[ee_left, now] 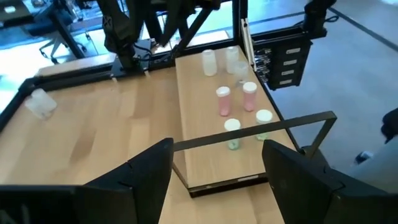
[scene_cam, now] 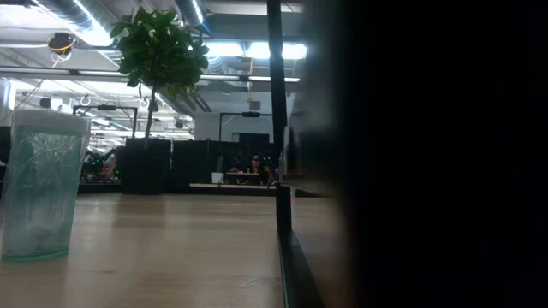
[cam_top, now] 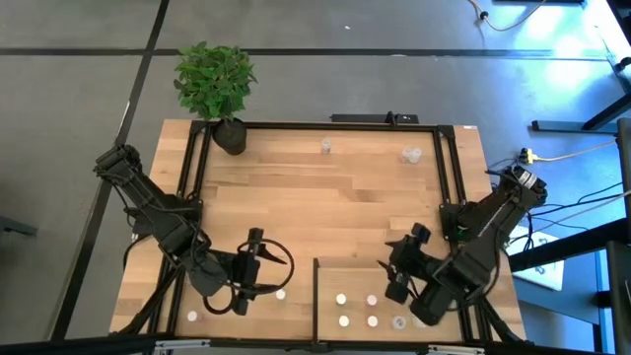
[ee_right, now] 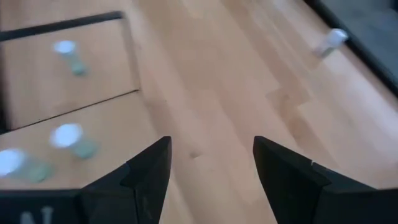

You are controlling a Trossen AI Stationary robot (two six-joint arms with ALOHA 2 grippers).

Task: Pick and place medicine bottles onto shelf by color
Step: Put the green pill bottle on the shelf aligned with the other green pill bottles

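Left gripper (cam_top: 258, 264) spread wide, empty, over counter (cam_top: 335, 197) just left of shelf (cam_top: 330, 276). Right gripper (cam_top: 402, 264) also apart, empty, at shelf's right part. High view: five white-capped bottles (cam_top: 341, 299) on shelf; two clear bottles (cam_top: 412, 155) near far edge of counter; two bottles (cam_top: 280, 294) by left arm. Plant (cam_top: 215, 81) at far left corner. Low view: translucent bottle (scene_cam: 38, 184) close at left, upright. Left wrist view: two pink bottles (ee_left: 223, 101), two greenish white-capped bottles (ee_left: 232, 134), three clear bottles (ee_left: 209, 62) on shelf. Right wrist view: blurred white-capped bottles (ee_right: 69, 138) on shelf.
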